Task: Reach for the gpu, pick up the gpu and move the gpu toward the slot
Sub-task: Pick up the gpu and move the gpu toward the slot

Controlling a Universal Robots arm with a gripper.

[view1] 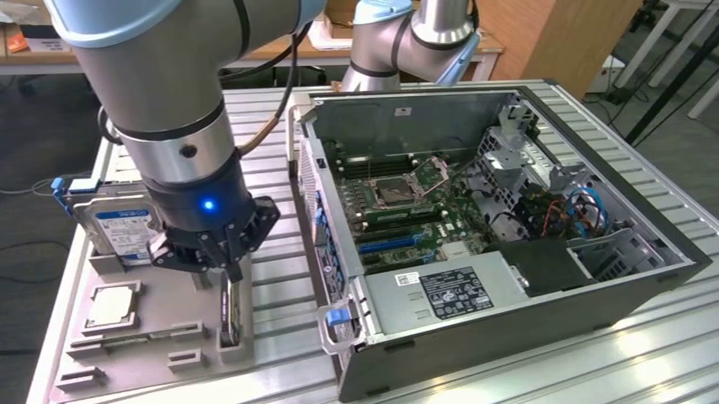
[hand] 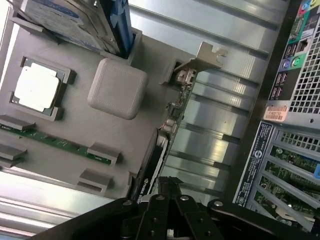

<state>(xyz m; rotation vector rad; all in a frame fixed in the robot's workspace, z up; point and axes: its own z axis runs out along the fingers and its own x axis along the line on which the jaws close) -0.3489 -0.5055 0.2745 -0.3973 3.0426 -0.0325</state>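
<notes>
My gripper (view1: 228, 271) sits right over the gpu (view1: 231, 316), which stands on edge in the grey tray (view1: 157, 332); whether it clamps the card I cannot tell.

No word or number legible anywhere except on the gpu. Blue-and-white label (view1: 121, 234) on the hard drive (view1: 99, 204), near the desk edge at the exterior view's left: print too small to make out. Black label (view1: 455, 292) with white print on the silver power supply (view1: 386, 307), a white barcode sticker (view1: 407, 277) just beside it: both unreadable. Long printed label (hand: 252, 167) and red-and-white sticker (hand: 276, 114) on the computer case rear (hand: 305, 95): unreadable. Small white mark (hand: 144, 184) on the gpu (hand: 151, 167): NVIDIA.
</notes>
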